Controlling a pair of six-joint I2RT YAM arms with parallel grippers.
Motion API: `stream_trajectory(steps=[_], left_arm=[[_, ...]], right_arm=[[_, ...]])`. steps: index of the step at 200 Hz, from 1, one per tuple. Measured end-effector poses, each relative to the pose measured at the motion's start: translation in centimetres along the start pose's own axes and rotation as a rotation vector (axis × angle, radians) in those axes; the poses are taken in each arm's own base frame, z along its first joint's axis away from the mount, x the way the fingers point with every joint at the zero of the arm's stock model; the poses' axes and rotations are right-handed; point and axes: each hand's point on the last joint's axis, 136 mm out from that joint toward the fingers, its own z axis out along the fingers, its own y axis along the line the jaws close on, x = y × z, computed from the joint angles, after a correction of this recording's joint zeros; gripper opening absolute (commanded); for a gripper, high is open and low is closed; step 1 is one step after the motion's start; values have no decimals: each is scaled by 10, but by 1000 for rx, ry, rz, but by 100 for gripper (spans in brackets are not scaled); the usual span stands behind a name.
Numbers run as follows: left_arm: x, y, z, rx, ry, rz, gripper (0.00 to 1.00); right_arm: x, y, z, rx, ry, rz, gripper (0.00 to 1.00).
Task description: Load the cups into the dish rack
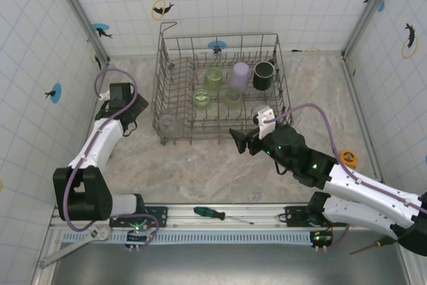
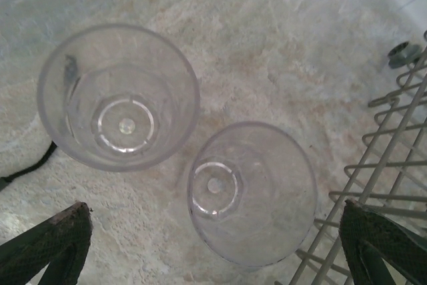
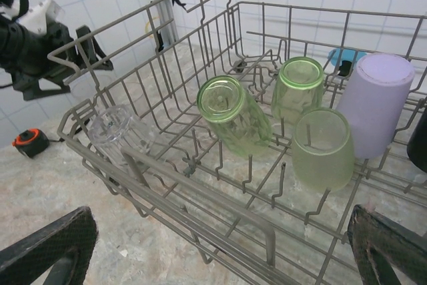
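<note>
The left gripper (image 2: pixel 213 238) hangs released, its dark textured fingers (image 2: pixel 57 238) spread wide over two clear cups (image 2: pixel 119 98) standing close together on the mottled stone-look table (image 2: pixel 280 45). Open tabletop lies beyond them, and the wire edge of the dish rack (image 3: pixel 200 193) is just beside the nearer cup.

The right gripper (image 3: pixel 220 251) is likewise released, jaws wide, at the rack's near rail. Inside the rack, among thin grey tines, lean three ribbed translucent green cups (image 3: pixel 233 115), a matte lilac cup (image 3: pixel 377 105) and one clear cup (image 3: pixel 113 128). Bare wire floor is open in front of them.
</note>
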Motion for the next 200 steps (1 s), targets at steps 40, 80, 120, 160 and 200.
stream_trajectory(steps=[40,80,120,160,200], left_arm=[[11,-5,15,26,59,-11,89],[19,-7,22,44,84,-34,85],[26,-2,25,37,100,-49,78],[37,5,33,17,122,-54,67],[42,7,42,4,141,-61,51]], right_arm=[[-4,-4,-5,12,-19,40,100],[-4,-8,-10,22,-35,72,100],[-5,-10,-12,33,-42,88,100],[-5,-12,-12,43,-44,96,100],[-5,-12,-12,43,-45,102,100]])
